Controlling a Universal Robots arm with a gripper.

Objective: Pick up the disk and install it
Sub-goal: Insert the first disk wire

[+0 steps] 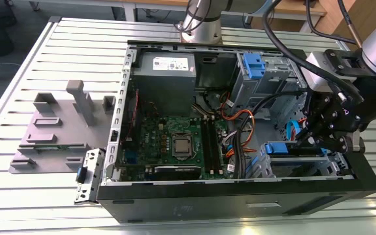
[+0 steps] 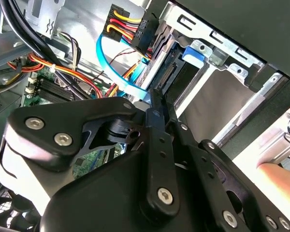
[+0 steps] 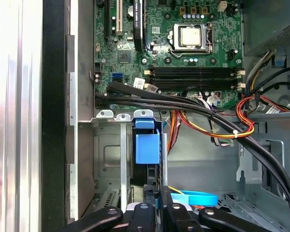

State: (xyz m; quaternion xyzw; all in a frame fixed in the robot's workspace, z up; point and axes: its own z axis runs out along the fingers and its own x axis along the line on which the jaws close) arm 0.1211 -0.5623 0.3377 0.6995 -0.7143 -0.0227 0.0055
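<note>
Blue-tabbed disk (image 3: pixel 147 145) in bay, motherboard (image 3: pixel 183 43) beyond, exterior view adds power supply (image 1: pixel 167 62)

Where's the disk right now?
The disk sits in the drive cage at the case's lower corner on the exterior view's right, its blue tab facing out, directly beside the gripper and next to the motherboard.
</note>
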